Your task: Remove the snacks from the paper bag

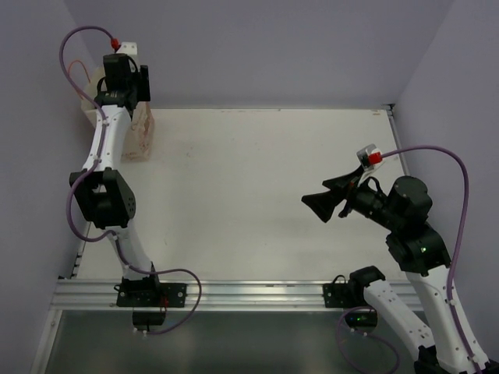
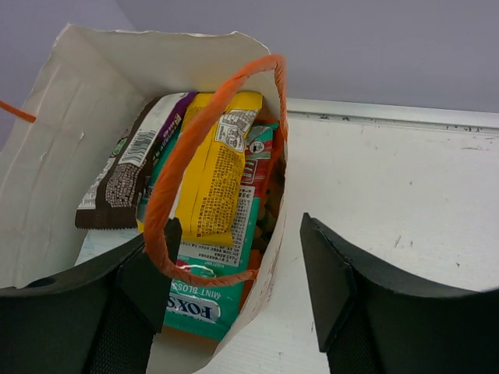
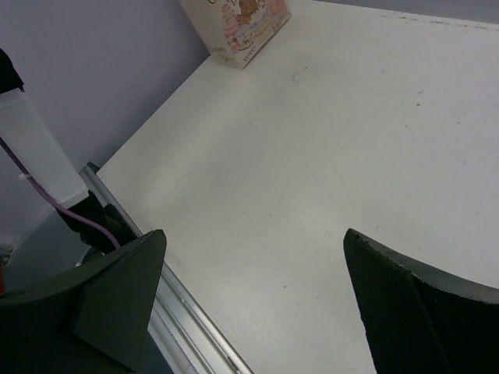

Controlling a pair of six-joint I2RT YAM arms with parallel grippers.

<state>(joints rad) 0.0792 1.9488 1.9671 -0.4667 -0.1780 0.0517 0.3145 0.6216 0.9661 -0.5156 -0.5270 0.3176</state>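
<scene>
Paper bag [image 1: 142, 134]: cream-white with faint reddish print, stood upright at the upper left of the overhead view, on the white worktop [image 1: 257, 179] near its left edge and partly hidden by the left arm. Snacks, all seen inside the bag's open mouth in the left wrist view: a dark brown bar [image 2: 117, 183] at the left, a yellow packet [image 2: 212, 175] at the middle, a teal mint packet [image 2: 204, 300] beneath it, and a sliver of a red packet [image 2: 263, 160] against the right wall; others cannot be told apart. An orange string handle [image 2: 183, 156] is looped over the contents. Left hand [image 2: 238, 257]: held above the bag, fingers apart, the bag's right wall and the handle lying between them; contact cannot be told. Right hand [image 1: 316, 195]: at the centre right of the overhead view, well apart from the bag, held over bare worktop, fingers spread wide, nothing gripped.
</scene>
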